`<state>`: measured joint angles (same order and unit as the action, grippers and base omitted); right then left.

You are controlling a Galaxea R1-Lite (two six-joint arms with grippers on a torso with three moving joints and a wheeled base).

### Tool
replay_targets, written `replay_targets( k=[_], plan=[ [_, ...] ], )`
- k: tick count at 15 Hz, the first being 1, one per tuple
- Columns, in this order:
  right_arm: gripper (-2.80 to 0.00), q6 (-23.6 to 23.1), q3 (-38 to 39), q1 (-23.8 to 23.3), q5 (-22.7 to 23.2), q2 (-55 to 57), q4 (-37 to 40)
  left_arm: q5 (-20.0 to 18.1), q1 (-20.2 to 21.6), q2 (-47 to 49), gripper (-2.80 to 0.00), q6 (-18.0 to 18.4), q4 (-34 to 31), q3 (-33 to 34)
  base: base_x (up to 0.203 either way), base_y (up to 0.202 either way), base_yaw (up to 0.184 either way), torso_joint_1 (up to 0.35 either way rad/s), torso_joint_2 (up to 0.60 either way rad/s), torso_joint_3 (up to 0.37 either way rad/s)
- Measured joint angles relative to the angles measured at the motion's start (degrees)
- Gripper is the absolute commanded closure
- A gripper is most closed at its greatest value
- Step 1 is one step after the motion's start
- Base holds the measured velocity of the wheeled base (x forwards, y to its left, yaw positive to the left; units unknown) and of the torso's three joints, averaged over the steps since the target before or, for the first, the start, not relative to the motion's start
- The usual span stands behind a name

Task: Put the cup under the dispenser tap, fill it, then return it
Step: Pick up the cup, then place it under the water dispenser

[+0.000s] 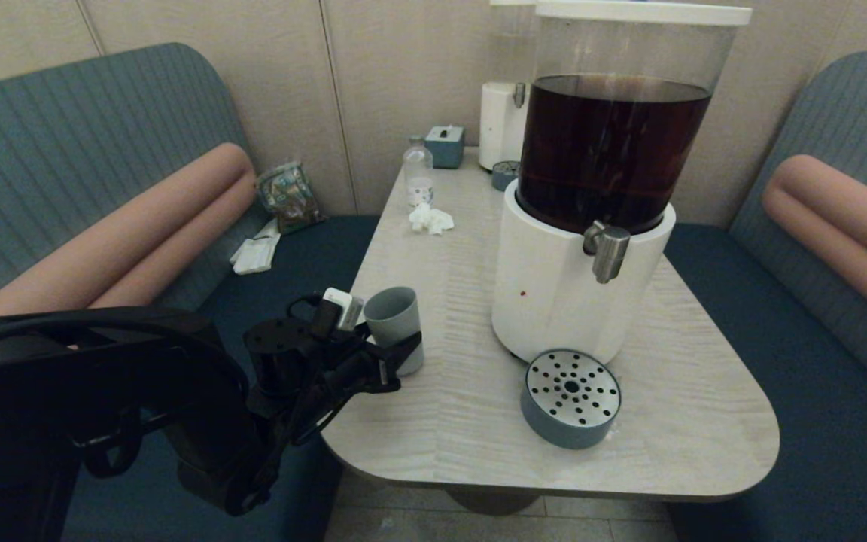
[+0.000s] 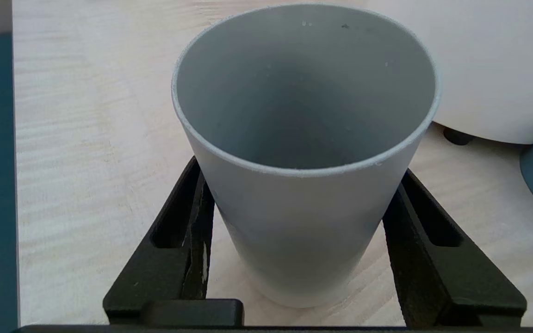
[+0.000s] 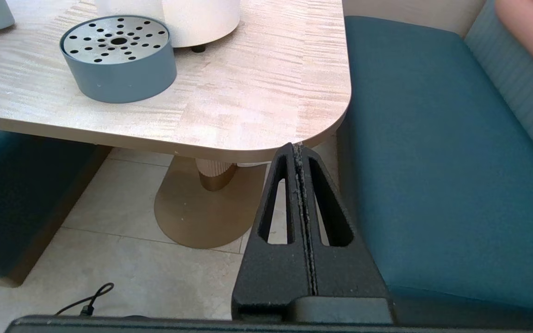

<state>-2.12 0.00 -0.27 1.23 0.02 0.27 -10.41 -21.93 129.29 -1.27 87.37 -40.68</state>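
Note:
The grey-green cup [image 1: 394, 325] stands upright and empty on the table near its left edge. My left gripper [image 1: 396, 354] is round the cup's lower half. Its black fingers [image 2: 199, 217] lie against both sides of the cup [image 2: 303, 222], and their tips are hidden behind the cup's wall. The steel dispenser tap [image 1: 608, 252] juts from the white base of the large dispenser [image 1: 554, 293], under the tank of dark brown liquid, well to the right of the cup. My right gripper [image 3: 298, 149] is shut on nothing, below the table's near right corner and out of the head view.
A round blue-grey tray with a perforated steel top [image 1: 570, 397] sits on the table [image 1: 689, 421] in front of the dispenser. At the table's far end are a smaller white dispenser [image 1: 501, 124], a small bottle [image 1: 418, 169] and a crumpled tissue [image 1: 430, 219]. Blue benches flank the table.

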Motion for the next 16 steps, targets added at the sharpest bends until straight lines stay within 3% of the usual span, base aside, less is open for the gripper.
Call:
replay_targets(
  k=[9, 16],
  plan=[
    [0.00, -0.02, 0.00, 0.00, 0.02, 0.00, 0.00, 2.58, -0.83, -7.63, 0.00, -0.13, -0.24, 3.86, 0.000, 0.000, 0.000, 0.000, 0.00, 0.000],
    [0.00, 0.01, 0.00, 0.00, -0.03, 0.00, 0.00, 7.61, -12.17, -14.25, 0.00, 0.55, -0.22, 5.23, 0.000, 0.000, 0.000, 0.000, 0.00, 0.000]
  ],
)
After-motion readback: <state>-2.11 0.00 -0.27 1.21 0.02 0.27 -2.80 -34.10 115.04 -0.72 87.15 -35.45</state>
